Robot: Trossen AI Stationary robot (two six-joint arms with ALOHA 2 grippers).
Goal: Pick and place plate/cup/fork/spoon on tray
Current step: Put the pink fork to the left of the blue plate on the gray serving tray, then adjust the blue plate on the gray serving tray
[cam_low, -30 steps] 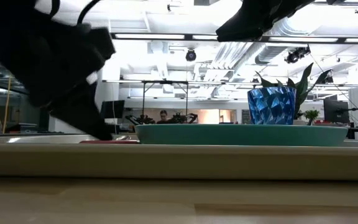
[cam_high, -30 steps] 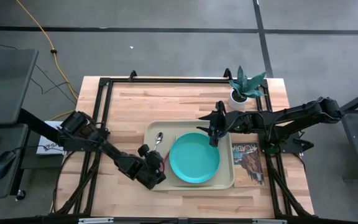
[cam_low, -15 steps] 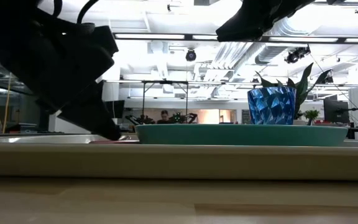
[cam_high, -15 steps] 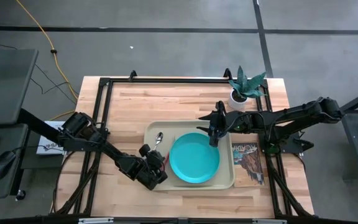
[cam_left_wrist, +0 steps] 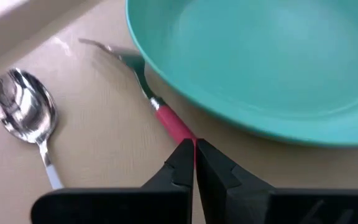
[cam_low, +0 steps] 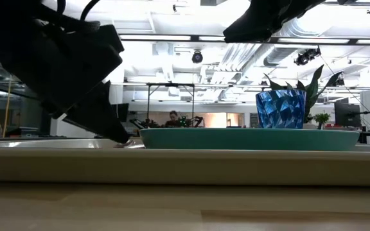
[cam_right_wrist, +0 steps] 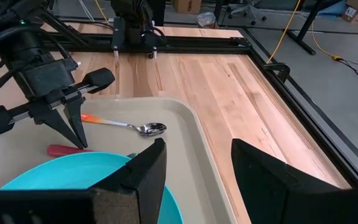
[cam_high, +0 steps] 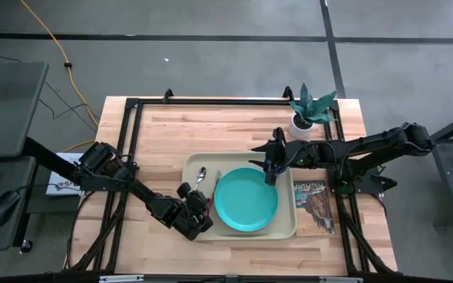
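The left pincer [cam_left_wrist: 194, 163] hangs clenched over the red-pink-handled metal fork [cam_left_wrist: 143, 93], which lies on the beige plastic tray [cam_high: 289, 229] beside the round turquoise plate [cam_high: 246, 200]. The right pincer [cam_right_wrist: 194, 163] hangs released above the tray's far corner.

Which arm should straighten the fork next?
Left. Its claw is shut at the fork handle on the tray; the right claw hangs open over the plate's far edge.

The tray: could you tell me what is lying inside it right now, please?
The tray holds the plate, spoon, fork beside the plate, and cup. The fork's handle end is hidden by the left gripper.
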